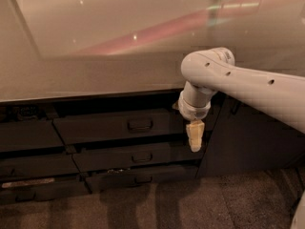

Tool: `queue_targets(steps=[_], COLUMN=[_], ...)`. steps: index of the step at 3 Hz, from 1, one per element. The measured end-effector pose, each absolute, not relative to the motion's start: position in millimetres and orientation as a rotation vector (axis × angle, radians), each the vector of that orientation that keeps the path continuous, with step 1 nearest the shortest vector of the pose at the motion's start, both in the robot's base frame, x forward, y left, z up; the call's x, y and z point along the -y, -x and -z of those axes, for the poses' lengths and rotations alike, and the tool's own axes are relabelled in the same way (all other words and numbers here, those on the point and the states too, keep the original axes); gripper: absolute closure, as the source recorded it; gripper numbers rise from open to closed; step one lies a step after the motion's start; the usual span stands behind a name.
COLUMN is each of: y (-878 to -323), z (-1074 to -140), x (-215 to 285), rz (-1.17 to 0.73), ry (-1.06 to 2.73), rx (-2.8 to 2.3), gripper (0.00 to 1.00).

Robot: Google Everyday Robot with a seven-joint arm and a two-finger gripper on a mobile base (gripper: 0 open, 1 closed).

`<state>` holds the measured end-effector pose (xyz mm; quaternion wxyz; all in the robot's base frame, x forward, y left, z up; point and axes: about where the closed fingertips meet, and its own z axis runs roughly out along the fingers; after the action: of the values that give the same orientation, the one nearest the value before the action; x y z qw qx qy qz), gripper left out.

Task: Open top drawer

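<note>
- dark, near-black fronts make up the bank of drawers under the worktop, whose pale, smooth surface throws back a pinkish streak of light.
- the top drawer sits just below the worktop edge, wide and shallow. it looks shut, since none of its inside shows.
- its small bar handle sits at the centre of the front, and i'd say it is the only purchase for a pull.
- the white, rounded arm reaches in from the right and bends down at the wrist.
- the tan gripper hangs pointing at the floor, in front of the right end of the top drawer, right of the handle and apart from it.
- whether the gripper is open or closed i cannot tell; it carries nothing that i can see.
- i'd judge it is placed there for an approach to the handle, with the pull not yet begun.
- the next drawer down has a similar handle, and the brown carpet looks coarse.
</note>
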<state>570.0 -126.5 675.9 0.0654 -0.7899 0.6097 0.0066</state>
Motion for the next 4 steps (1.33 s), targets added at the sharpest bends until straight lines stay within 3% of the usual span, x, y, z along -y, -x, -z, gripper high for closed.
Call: queue_targets(steps=[1, 3, 4], y=[-570, -567, -576], z=[-675, -676, -669], x=[126, 121, 134], rz=[-0.019, 0.286, 0.322], ry=[2.385, 2.44, 2.459], rx=[-1.84, -1.745, -1.747], gripper=[0.0, 0.0, 0.0])
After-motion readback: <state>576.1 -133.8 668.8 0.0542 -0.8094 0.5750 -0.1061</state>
